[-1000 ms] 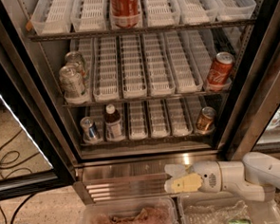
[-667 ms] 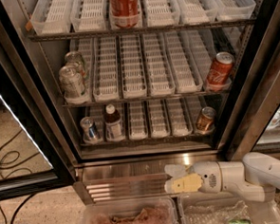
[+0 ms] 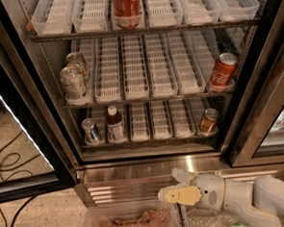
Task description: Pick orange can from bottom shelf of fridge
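while the fridge (image 3: 136, 172) stands with its door open, the camera view shows the orange can (image 3: 209, 121) upright at the right end of the bottom shelf (image 3: 159, 120), in the last white tray lane and just beside the black door frame (image 3: 250, 104). the lanes between it and the left side are bare of drinks. at the left end of the same shelf stand a blue-and-silver can (image 3: 91, 131) and, just beside it, a brown bottle (image 3: 114, 125) with a white cap, both well apart from the orange can. one rack up, a red can (image 3: 223, 72) sits tilted almost directly above the orange can, and two silver cans (image 3: 73, 83) stand one behind the other at the left. a larger red cola can (image 3: 126, 9) stands on the top rack near the middle. the gripper (image 3: 169, 185) hangs outside the fridge, low in front of the stainless base panel, below the orange can and to its left, pointing left. its fingers (image 3: 182, 196) are spread apart with nothing between them. the white arm (image 3: 277, 201) runs off to the lower right. under the gripper sit clear plastic bins (image 3: 129, 221). dark cables (image 3: 10, 159) lie on the floor at the left.
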Controlling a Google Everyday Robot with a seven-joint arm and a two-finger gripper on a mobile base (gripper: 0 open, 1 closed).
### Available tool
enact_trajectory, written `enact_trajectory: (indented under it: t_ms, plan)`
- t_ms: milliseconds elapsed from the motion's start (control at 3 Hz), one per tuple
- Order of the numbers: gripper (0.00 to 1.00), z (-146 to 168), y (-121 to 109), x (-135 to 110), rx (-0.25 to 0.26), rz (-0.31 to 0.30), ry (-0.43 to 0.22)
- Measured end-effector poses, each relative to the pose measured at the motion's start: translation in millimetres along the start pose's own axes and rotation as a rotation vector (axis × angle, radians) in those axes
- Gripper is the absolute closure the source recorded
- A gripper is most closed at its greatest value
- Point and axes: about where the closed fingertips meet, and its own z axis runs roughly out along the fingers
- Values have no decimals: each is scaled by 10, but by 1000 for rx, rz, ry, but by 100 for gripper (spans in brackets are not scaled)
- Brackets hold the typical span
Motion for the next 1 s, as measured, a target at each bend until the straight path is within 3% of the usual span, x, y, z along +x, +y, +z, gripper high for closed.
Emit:
enact_trajectory:
  t_ms: [333,667,1000]
  plan:
    - [0,-23,41,123,109,-45,-125]
    - [0,-96,48,-18,183,-143,-160]
    - [0,-96,48,-19,183,-143,-161]
